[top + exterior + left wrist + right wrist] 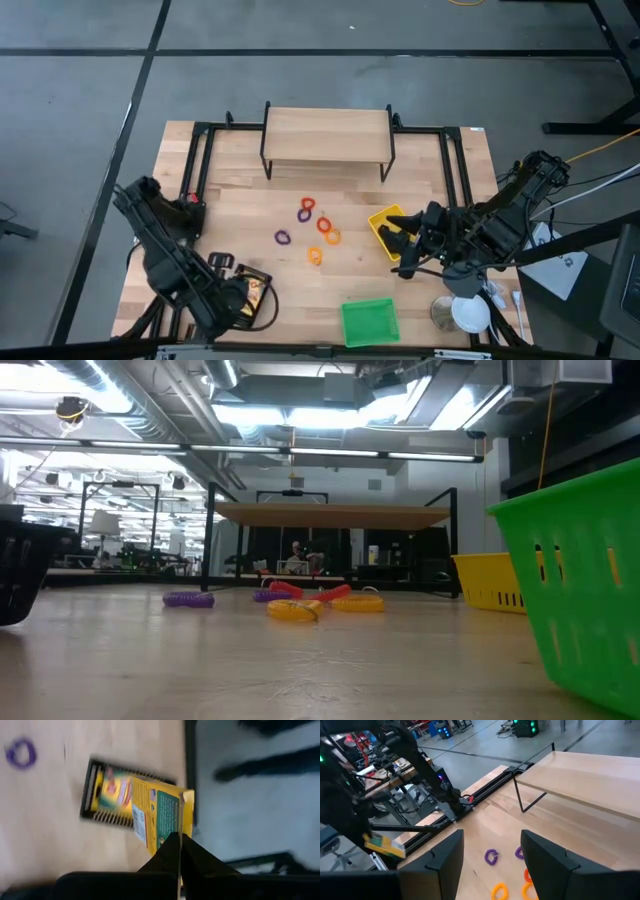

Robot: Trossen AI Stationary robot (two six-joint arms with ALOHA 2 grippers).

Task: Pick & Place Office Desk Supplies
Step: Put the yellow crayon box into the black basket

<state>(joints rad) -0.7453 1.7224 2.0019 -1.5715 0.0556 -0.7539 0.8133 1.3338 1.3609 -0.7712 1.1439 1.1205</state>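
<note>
Worktop: pale wood, carrying a raised wooden shelf at its far edge.

Green bin: sitting at the near edge; the low view is showing it large at its right side.

Yellow bin: lying just beside the right gripper, whose fingers are standing apart and gripping nothing; the high and right wrist views are showing the open gap.

Black mesh tray: the left wrist view is showing a printed box lying inside it, beyond the fingertips.

Yellow box: the left gripper is pinching it by one edge, fingers closed tight, above the tray. The low view is showing neither gripper.

Rings: purple ring, orange ring and others scattered mid-worktop, well ahead of both sets of fingers.
</note>
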